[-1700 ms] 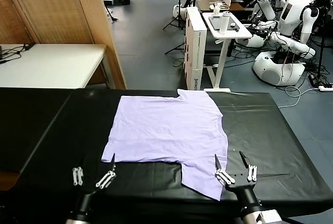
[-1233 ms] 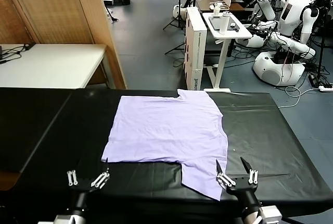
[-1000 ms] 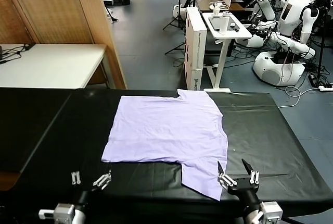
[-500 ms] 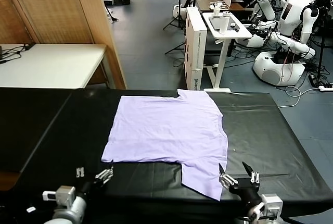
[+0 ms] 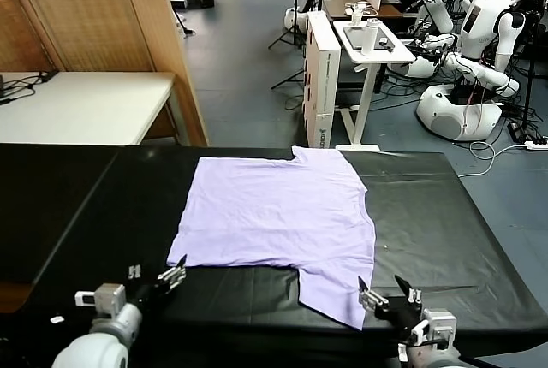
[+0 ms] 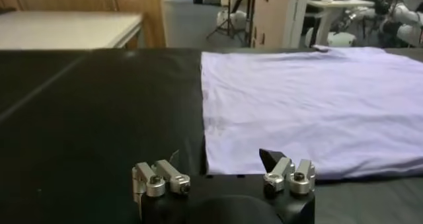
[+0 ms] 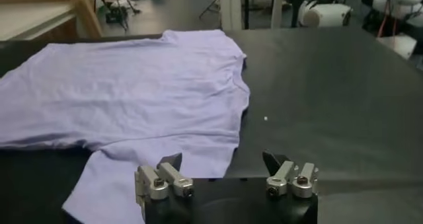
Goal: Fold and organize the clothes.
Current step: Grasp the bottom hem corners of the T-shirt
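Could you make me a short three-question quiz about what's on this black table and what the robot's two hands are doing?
1. True or false: the lavender T-shirt lies spread flat on the black table.
2. Which gripper is nearest the sleeve that points toward the robot? A) left gripper B) right gripper
3. Fill in: the fingers of both grippers are ____ and hold nothing.

Key: 1 true; 2 B; 3 open.
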`<state>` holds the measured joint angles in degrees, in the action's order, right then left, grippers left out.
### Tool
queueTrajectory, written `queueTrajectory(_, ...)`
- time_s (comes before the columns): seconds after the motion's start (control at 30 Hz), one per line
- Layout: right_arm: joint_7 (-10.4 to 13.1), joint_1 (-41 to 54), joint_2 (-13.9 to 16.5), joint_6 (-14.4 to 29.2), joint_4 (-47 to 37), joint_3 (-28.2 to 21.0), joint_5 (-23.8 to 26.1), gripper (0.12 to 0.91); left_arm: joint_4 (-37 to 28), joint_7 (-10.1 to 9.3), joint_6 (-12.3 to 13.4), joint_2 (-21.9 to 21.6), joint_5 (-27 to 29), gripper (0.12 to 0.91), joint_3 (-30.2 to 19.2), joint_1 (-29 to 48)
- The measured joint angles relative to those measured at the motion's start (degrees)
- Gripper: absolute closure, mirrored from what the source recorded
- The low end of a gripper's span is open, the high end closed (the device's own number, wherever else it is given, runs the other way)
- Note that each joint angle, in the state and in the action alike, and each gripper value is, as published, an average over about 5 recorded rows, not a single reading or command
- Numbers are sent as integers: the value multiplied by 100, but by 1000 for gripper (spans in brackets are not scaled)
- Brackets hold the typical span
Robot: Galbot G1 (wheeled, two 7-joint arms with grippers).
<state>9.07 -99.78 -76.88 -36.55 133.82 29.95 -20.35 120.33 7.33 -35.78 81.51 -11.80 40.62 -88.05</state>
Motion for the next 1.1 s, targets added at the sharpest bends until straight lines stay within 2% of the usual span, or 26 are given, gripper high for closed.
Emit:
queueTrajectory(0.4, 67, -64, -66, -63, -193, -258, 54, 118, 81, 2, -1, 5, 2, 126, -19, -58)
queueTrajectory(0.57, 69, -49, -62, -52, -276, -313, 69, 146, 134, 12, -15, 2, -5, 164, -24, -82)
queueTrajectory(0.77, 74, -57, -60, -49, -317, -367, 97, 307, 226, 34, -77, -10, -61, 301, -30, -123)
queueTrajectory(0.93, 76, -87, -62, -48, -314, -407, 121, 433, 336, 56, -160, -35, -103, 504, 2, -203)
queueTrajectory(1.07, 63, -108, -67, -48, -296, -428, 141, 586, 487, 93, -396, -61, -65, 604, 68, -306)
queueTrajectory(1.1, 55, -114, -67, -48, -290, -429, 147, 647, 538, 119, -483, -71, -30, 626, 85, -339)
